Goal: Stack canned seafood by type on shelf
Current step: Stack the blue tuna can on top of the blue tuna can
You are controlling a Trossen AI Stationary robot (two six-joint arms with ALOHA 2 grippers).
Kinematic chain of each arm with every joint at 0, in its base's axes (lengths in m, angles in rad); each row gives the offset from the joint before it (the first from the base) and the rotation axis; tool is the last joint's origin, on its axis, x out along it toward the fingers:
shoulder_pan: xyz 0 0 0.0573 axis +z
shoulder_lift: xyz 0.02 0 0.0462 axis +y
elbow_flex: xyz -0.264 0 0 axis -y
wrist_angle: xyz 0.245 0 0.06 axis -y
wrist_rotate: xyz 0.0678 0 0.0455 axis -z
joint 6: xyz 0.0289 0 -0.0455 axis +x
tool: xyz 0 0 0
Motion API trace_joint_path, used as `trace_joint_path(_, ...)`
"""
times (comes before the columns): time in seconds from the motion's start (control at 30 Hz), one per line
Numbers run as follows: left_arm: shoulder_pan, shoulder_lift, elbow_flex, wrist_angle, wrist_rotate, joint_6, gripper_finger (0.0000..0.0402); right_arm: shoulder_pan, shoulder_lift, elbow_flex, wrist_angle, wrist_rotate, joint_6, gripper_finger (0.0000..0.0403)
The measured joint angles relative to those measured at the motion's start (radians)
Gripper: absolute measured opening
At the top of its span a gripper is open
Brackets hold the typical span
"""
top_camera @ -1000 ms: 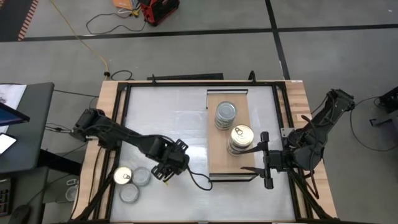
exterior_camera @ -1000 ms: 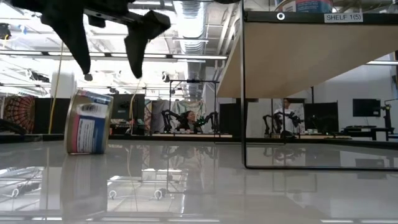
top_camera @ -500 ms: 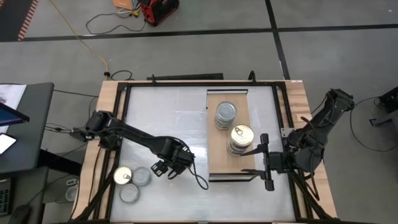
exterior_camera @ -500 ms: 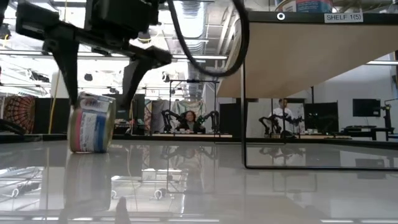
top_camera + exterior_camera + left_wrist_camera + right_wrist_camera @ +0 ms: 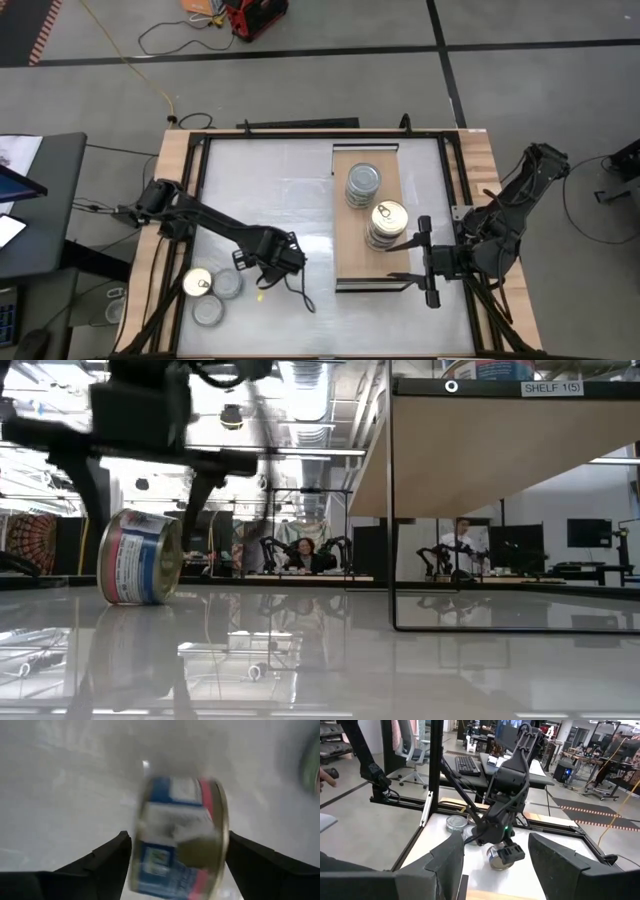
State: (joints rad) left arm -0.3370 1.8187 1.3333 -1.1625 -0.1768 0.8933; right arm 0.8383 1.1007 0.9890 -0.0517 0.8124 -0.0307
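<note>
The tin (image 5: 140, 557) lies tipped at the low view's left, between the left gripper (image 5: 175, 852)'s spread fingers — rigid, slick metal, likely to roll; I'd clamp its curved wall. The right gripper (image 5: 424, 258) waits part-open beside the shelf (image 5: 350, 235).

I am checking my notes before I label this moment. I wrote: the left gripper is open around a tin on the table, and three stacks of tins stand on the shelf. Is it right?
Not quite: the high view shows two stacks on the shelf, a silver-lidded stack and a gold-lidded stack, not three. The rest holds: the left gripper is open around a tin on the table.
</note>
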Motion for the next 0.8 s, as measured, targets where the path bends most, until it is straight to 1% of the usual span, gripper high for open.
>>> trace_joint_path(0.1,-0.001,0.000,-0.035,0.002,-0.063,0.070,0.0284,0.000,-0.001,0.000,0.003,0.000,-0.003,0.0246)
trace_joint_path(0.17,-0.002,0.000,-0.046,0.001,-0.092,0.077,0.0262,0.000,-0.001,0.000,0.001,0.000,-0.004,0.0246)
trace_joint_path(0.27,-0.002,0.000,-0.045,0.001,-0.105,0.022,0.0214,0.000,-0.001,0.000,0.001,0.000,-0.004,0.0246)
trace_joint_path(0.33,-0.003,0.000,-0.032,0.001,-0.102,-0.053,0.0181,0.000,-0.001,0.000,0.000,0.000,-0.003,0.0246)
trace_joint_path(0.4,-0.010,0.000,-0.017,-0.001,-0.097,-0.139,0.0176,0.000,-0.001,0.000,0.000,0.000,-0.003,0.0246)
trace_joint_path(0.47,-0.017,0.000,0.007,-0.014,-0.070,-0.235,0.0176,0.000,-0.001,0.000,0.000,0.001,-0.002,0.0246)
trace_joint_path(0.6,-0.035,0.001,0.099,-0.066,0.035,-0.433,0.0176,0.017,-0.010,0.000,0.004,0.001,0.001,0.0246)
trace_joint_path(0.7,-0.040,0.001,0.213,-0.096,0.116,-0.573,0.0176,0.034,-0.018,0.000,0.042,0.002,-0.022,0.0246)
trace_joint_path(0.8,-0.036,0.001,0.346,-0.096,0.178,-0.685,0.0176,0.049,-0.016,0.000,0.108,0.002,-0.095,0.0246)
